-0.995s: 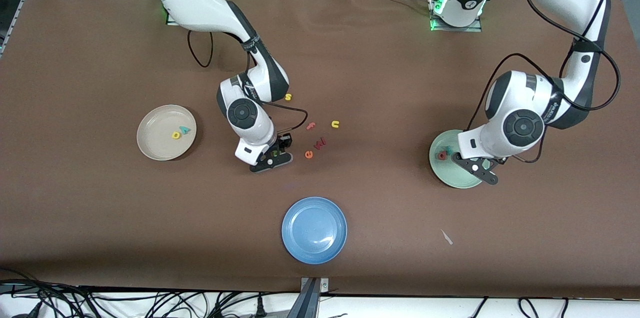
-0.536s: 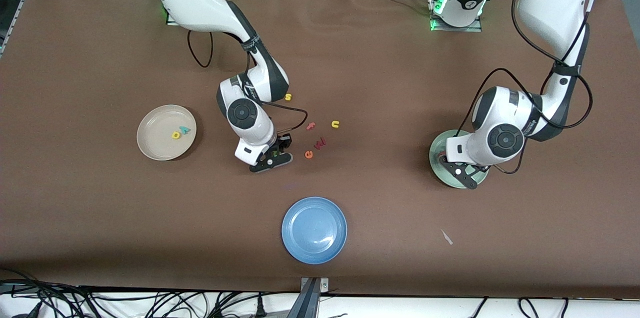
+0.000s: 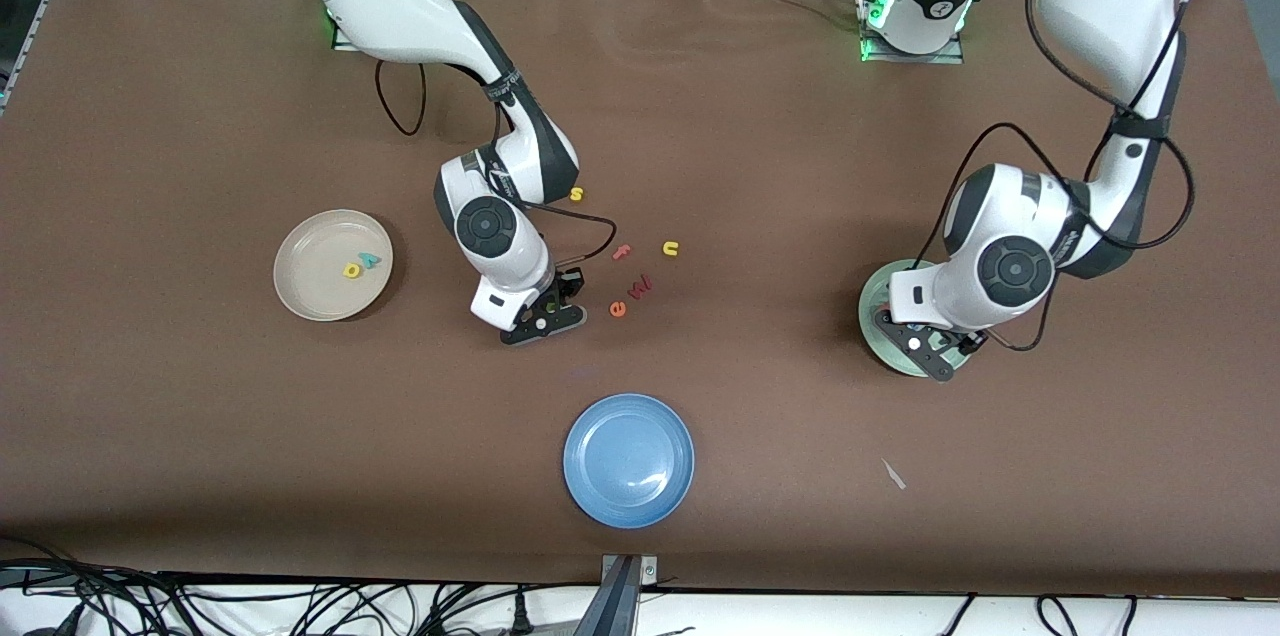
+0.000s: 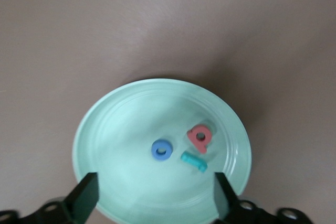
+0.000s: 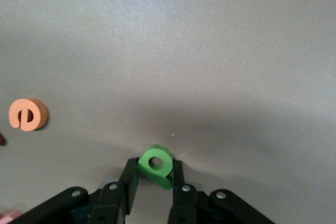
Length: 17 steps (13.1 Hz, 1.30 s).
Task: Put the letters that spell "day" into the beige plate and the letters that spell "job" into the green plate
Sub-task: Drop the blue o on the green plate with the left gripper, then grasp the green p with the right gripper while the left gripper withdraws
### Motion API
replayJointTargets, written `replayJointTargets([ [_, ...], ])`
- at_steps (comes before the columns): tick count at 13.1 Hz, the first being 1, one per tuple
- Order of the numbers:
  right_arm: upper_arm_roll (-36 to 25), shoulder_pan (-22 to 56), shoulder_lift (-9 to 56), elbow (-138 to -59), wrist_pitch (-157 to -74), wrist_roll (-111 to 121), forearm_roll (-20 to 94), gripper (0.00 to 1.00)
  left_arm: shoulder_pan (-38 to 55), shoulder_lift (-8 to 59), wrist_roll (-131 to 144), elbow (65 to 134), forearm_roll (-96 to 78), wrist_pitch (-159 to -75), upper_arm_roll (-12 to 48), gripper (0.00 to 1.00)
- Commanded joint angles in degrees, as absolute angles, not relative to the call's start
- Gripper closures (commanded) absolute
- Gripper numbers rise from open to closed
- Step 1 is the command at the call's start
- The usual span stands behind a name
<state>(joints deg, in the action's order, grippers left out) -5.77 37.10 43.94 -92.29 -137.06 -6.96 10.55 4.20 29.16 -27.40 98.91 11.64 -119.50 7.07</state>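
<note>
Three plates are sitting on the brown bench [image 3: 200, 436]. Taking the blue plate [image 3: 629, 459] as the landmark, it is lying nearest the front camera. No brand or label can be read; the only writing is the foam letters themselves.

Farther from the camera than the blue plate, the right gripper [image 5: 152, 182] is standing down at the bench, its fingers [image 5: 129, 178] closing on the dark green letter [image 5: 156, 164], which is sitting squeezed between the two tips. Just beside it, an orange "e" [image 3: 618, 309], a dark red "w" [image 3: 640, 287], a pink "f" [image 3: 621, 253], a yellow "u" [image 3: 671, 248] and a yellow "s" [image 3: 576, 195] are lying loose.

Toward the right arm's end from the blue plate, the beige plate [image 3: 300, 291] is holding a yellow letter [image 3: 351, 270] and a teal "y" [image 3: 371, 260].

Toward the left arm's end, the left gripper [image 4: 155, 203] is hovering over the green plate [image 4: 115, 129], fingers [image 4: 84, 200] spread wide and holding nothing. The blue "o" [image 4: 161, 150], salmon-pink letter [image 4: 200, 137] and teal "j" [image 4: 194, 161] are lying in the plate, clear of both fingers.
</note>
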Motion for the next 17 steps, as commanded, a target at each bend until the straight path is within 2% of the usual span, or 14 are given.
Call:
replayJointTargets([
  [1,-5.7,37.5,45.7,-90.7,-137.1,-7.7,10.6,0.79,3.6,24.7,-28.6,96.1,10.0,-112.0,6.9,0.0],
  [5,-5.8,37.5,45.6,-90.5,-137.1,-7.3,10.5,0.88,4.3,24.8,-26.9,83.7,8.4,-100.5,6.8,0.0],
  [8,-5.8,37.5,45.4,-90.4,-136.8,-7.2,10.8,0.92,3.6,22.8,-21.4,79.5,6.5,-94.5,6.6,0.0],
  [10,-5.9,37.3,45.0,-90.4,-136.4,-7.1,11.0,0.95,1.9,19.9,-12.4,79.6,2.0,-94.0,6.5,0.0],
  [12,-6.2,37.0,44.2,-90.4,-134.7,-7.1,11.1,0.95,1.1,15.6,-9.1,83.2,0.5,-94.9,6.4,0.0],
  [14,-7.7,37.0,42.2,-90.5,-131.6,-7.2,11.1,0.95,-0.9,7.8,-8.2,91.3,-1.2,-96.2,6.3,0.0],
  [17,-10.9,37.1,37.7,-92.9,-126.0,-7.5,11.0,0.95,-5.0,-0.5,-8.3,100.6,-1.2,-104.1,6.3,0.0],
])
